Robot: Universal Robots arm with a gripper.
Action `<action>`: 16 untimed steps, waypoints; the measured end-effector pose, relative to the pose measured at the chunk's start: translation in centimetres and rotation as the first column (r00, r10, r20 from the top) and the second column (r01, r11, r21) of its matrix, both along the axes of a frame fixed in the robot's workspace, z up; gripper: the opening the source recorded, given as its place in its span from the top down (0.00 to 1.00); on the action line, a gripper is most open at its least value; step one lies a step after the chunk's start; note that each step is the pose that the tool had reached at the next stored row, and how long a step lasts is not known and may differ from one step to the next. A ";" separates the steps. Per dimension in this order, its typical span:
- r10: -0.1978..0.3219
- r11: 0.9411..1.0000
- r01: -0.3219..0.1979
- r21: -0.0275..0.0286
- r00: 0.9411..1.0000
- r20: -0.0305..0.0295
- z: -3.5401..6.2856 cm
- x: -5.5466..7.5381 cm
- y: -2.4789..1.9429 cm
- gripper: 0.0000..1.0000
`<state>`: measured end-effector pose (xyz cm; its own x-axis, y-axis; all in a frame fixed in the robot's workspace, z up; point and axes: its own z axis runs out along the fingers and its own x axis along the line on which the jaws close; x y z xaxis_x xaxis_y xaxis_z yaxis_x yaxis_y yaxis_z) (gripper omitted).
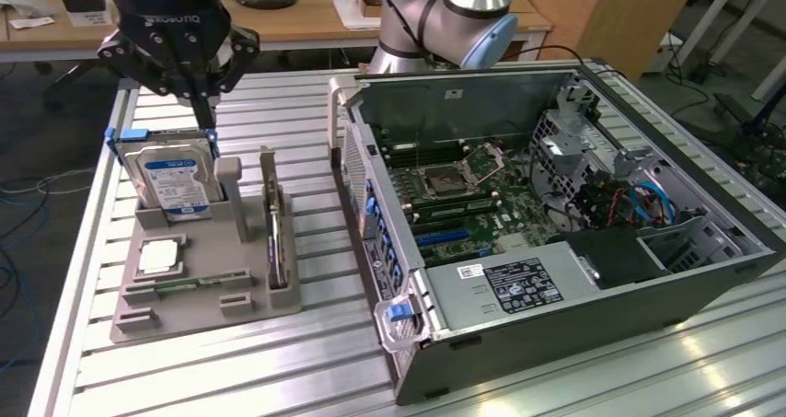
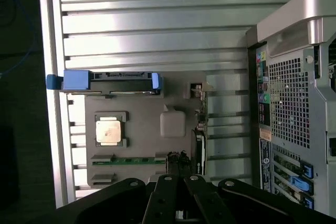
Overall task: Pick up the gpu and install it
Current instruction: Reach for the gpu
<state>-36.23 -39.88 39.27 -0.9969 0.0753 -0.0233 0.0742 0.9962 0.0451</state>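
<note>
Pincer (image 1: 205, 122) hangs closed and empty just above the drive (image 1: 172, 182). Gpu (image 1: 278, 237) stands on edge in the tray (image 1: 209, 316), below the pincer and off toward the exterior view's right, apart from it, between drive and open case (image 1: 553, 205).

Silver slotted aluminium-profile table (image 1: 322, 353): long ribbed slats, bare metal showing between the loads. Two things stand directly on it. A grey moulded plastic parts holder (image 1: 231, 251) sits at 9 o'clock of the tabletop in the exterior view, flat on the slats. An open dark-grey metal computer tower case (image 1: 590, 343) lies on its side at 3 o'clock. It is near the holder, with bare slats between them.
</note>
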 end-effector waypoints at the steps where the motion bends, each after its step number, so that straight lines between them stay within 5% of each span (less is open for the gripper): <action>1: 0.000 1.000 0.000 0.000 1.000 0.000 0.00 -0.2 0.00 0.89; 16: 0.000 1.000 0.000 0.000 1.000 0.000 -0.01 -2.6 0.00 0.89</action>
<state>-38.79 -39.89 39.26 -0.9969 0.0753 -0.0233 0.0742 0.9962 0.0450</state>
